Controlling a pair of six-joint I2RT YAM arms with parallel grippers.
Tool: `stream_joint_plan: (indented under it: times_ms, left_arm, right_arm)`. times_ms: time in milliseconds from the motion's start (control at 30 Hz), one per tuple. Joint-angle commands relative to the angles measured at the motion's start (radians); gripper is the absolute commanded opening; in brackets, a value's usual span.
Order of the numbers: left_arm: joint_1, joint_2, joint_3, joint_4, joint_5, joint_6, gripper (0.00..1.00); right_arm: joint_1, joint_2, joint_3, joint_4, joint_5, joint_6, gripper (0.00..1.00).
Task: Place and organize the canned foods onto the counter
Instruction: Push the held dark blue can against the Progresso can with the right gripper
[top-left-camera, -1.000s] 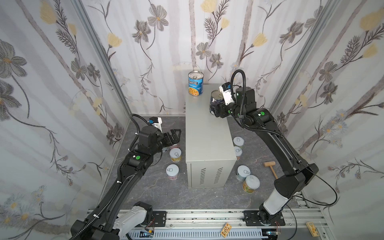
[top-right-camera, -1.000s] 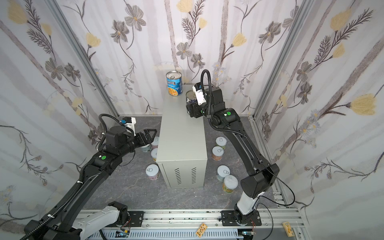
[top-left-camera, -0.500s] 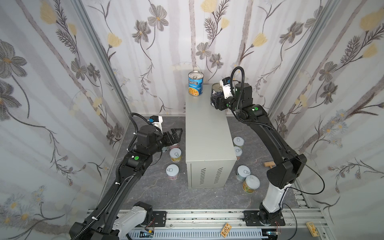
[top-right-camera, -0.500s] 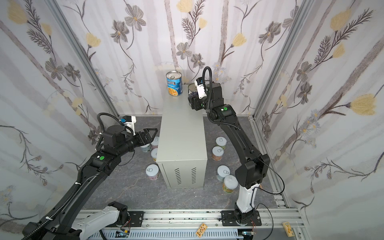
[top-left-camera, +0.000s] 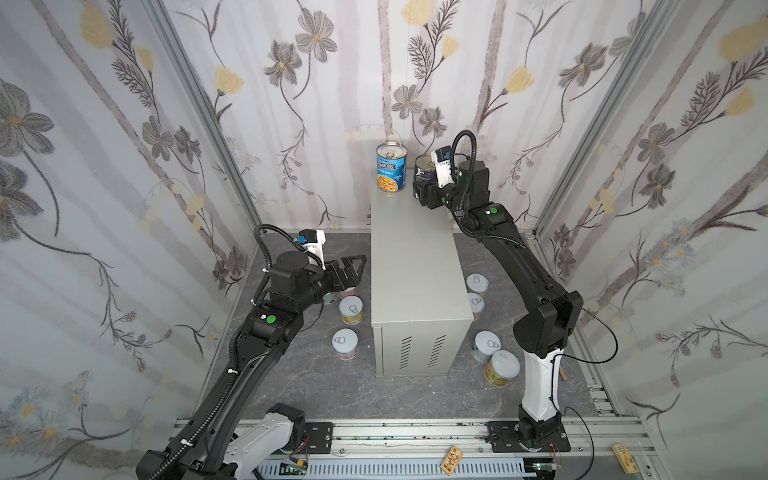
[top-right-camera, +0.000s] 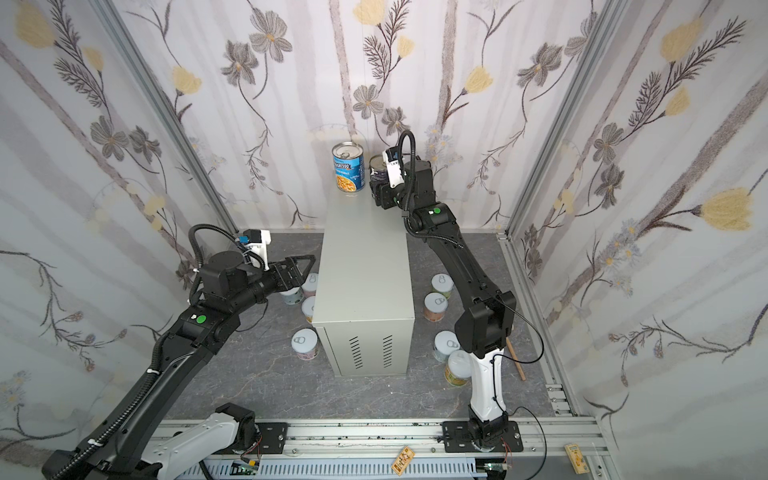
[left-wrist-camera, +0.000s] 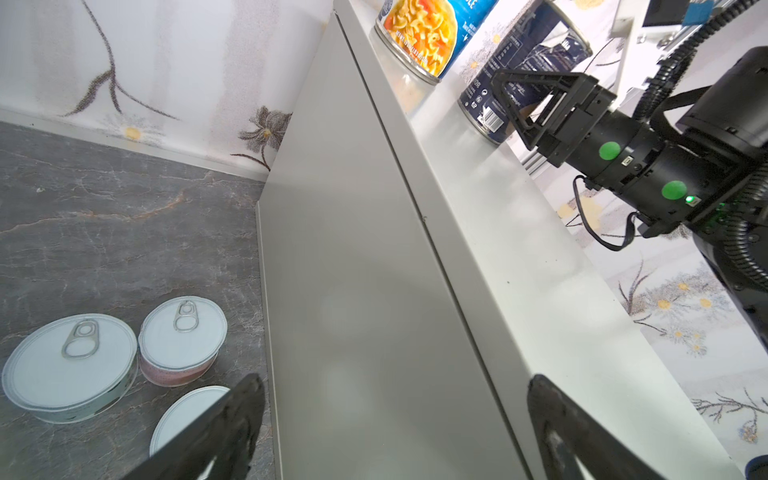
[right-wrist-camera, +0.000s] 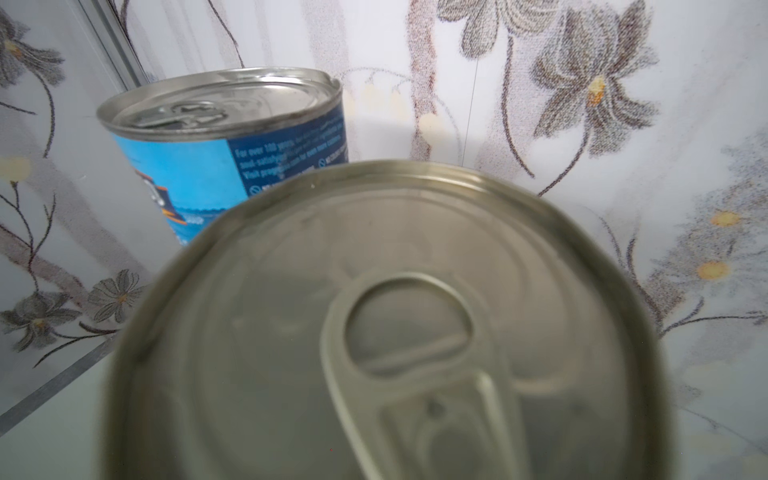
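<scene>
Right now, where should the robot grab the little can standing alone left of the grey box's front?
Probably its round side wall, from straight above. The little can stands upright on the floor, flat lid up, with bare floor around it for both jaws.

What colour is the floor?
The floor is dark grey, marble-patterned; clearest in the left wrist view.

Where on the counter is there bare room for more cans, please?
The counter top is bare from the blue Progresso can and dark navy can at its far end to the front edge. The floor before the vent slots is bare too. Short cans crowd both long sides.
</scene>
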Motion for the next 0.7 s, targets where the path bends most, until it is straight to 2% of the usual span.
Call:
stream_joint_plan:
  times_ms: [0, 200, 667]
  left_arm:
    - [0.001, -0.012, -0.002, 0.042, 0.009, 0.027, 1.00]
    - [0.001, -0.021, 0.000, 0.033, -0.012, 0.043, 1.00]
    - [0.001, -0.006, 0.014, 0.022, -0.020, 0.050, 1.00]
  right_arm:
    - [-0.004, 0.034, 0.020, 0.066, 0.041, 0.010, 0.73]
    - [-0.016, 0.097, 0.092, 0.077, 0.025, 0.043, 0.73]
    - [-0.029, 0.162, 0.120, 0.178, -0.034, 0.065, 0.73]
